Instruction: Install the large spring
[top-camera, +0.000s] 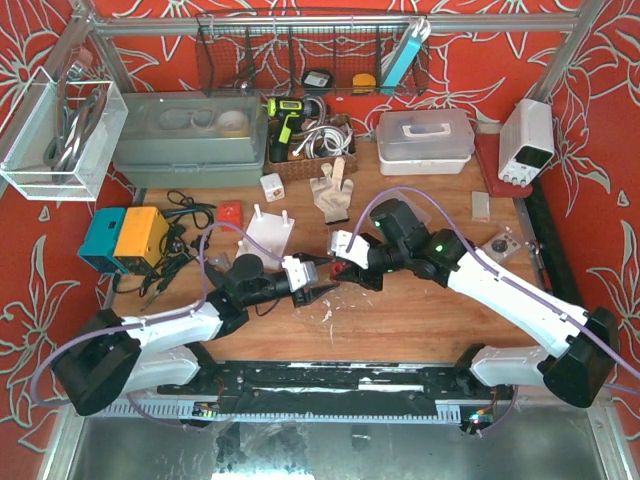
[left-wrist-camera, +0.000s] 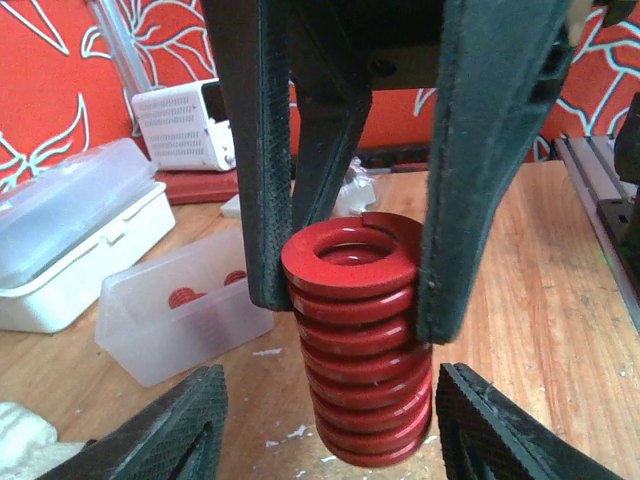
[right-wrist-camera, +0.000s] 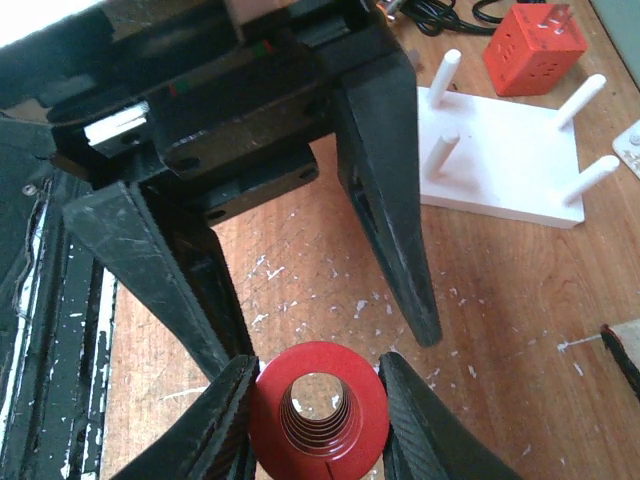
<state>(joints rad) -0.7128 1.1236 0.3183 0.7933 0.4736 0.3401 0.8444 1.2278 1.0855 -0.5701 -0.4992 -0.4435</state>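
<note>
**A:** Where is the spring?

**B:** The spring (left-wrist-camera: 360, 350) hangs upright to the right of the board (right-wrist-camera: 510, 170), a little nearer the arm bases than the board is. It is apart from the board and touches none of the four pegs (right-wrist-camera: 445, 150).

**A:** Who has it?

**B:** The right gripper (left-wrist-camera: 355, 318) is clenched on it. Its fingers (right-wrist-camera: 230, 430) press the top coils from both sides, and the rest of the coil hangs below them.

**A:** Does the lower end rest on the table?

**B:** No. The lower end hangs well clear of the table (right-wrist-camera: 300, 260).

**A:** And the left gripper?

**B:** The left gripper (right-wrist-camera: 325, 340) is released. It also sits right of the board, on the near side, facing the spring. Its fingers (left-wrist-camera: 170, 440) are spread wide on either side of the lower coils, with a gap on each side and neither one touching.

**A:** How does the board lie?

**B:** It lies flat on the table with all four pegs bare and upright.

**A:** Anything else close to the board?

**B:** A red cube (right-wrist-camera: 525, 50) sits just beside the board's far edge, on the side away from the spring.
</note>
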